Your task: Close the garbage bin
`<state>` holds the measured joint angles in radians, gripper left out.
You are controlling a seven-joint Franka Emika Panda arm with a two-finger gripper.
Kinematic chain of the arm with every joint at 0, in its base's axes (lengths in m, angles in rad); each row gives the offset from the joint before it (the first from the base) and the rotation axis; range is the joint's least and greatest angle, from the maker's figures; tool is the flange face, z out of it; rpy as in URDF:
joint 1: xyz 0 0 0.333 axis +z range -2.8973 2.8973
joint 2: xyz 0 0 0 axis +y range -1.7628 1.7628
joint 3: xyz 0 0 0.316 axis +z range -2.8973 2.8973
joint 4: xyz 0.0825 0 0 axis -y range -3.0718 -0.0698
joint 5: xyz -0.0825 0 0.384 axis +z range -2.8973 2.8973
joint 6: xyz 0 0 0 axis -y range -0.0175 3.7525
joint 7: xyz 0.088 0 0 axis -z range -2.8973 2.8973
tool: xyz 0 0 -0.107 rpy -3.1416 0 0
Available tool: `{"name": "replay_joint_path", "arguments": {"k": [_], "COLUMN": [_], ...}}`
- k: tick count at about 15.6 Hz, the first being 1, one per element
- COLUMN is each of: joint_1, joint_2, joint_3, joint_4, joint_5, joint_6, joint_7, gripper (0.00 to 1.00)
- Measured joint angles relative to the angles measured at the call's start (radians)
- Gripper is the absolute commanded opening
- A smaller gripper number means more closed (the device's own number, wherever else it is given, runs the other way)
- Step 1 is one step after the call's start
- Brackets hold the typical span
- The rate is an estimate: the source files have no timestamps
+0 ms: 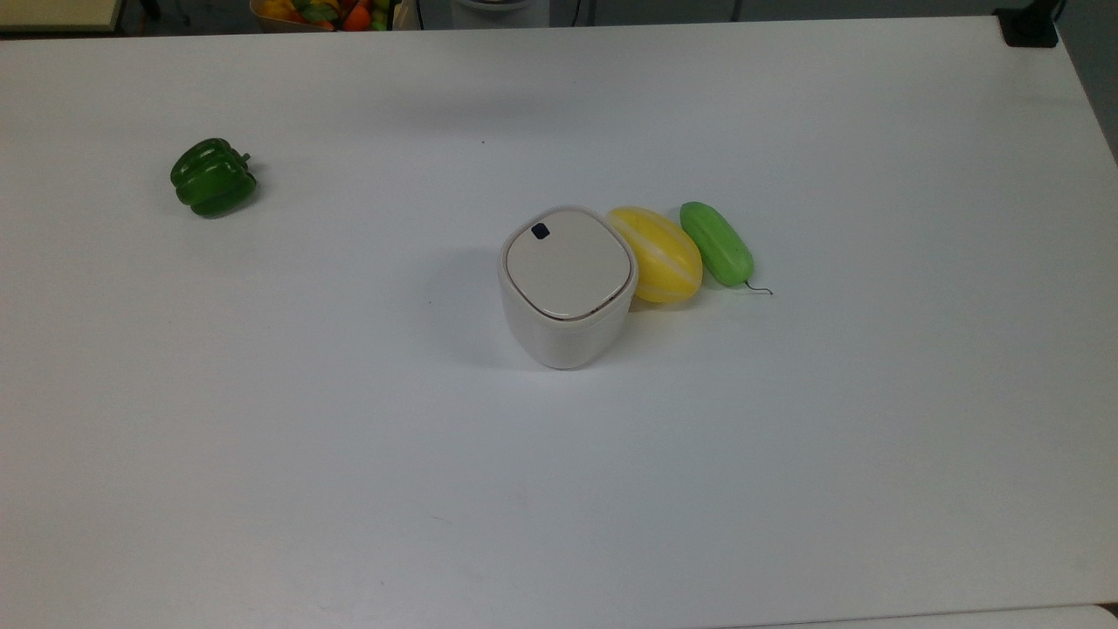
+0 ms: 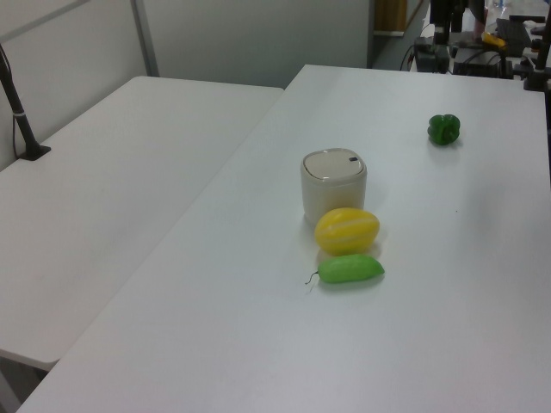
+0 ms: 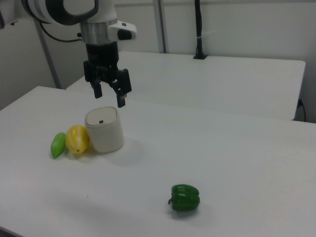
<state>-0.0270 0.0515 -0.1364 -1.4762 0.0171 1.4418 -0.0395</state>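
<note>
White counter [image 1: 786, 454], matte and plain, carries four items. Garbage bin [image 1: 566, 288] stands upright near the counter's middle, its flat beige lid [image 1: 568, 262] down flush with the rim; dark square button [image 1: 540, 231] sits at one corner of the lid. Yellow melon [image 1: 657, 254] touches the bin on the top view's right; green cucumber [image 1: 716, 243] lies just beside the melon, further to the top view's right. Green bell pepper [image 1: 213, 177] rests alone, well apart, toward the top view's left. In the right view the pincer [image 3: 109, 94] hangs above the bin, clear of the lid, fingers [image 3: 121, 92] apart and holding nothing; white arm [image 3: 64, 11] enters from the right view's upper left. Second white counter [image 2: 103, 198] adjoins on the left view's left, with a dark post [image 2: 19, 107] mounted on it. Pale wall panels [image 3: 237, 24] behind. Crate of coloured produce [image 1: 327, 13] past the far edge in the top view.
</note>
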Motion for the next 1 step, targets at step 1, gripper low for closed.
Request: {"name": "replay_joint_path", "arguments": {"k": [1], "joint_1": [0.002], "joint_2": [0.000], "joint_3": [0.000], "joint_4": [0.000], "joint_5": [0.000], "joint_6": [-0.003], "joint_7": [0.001], "gripper": [1.00]}}
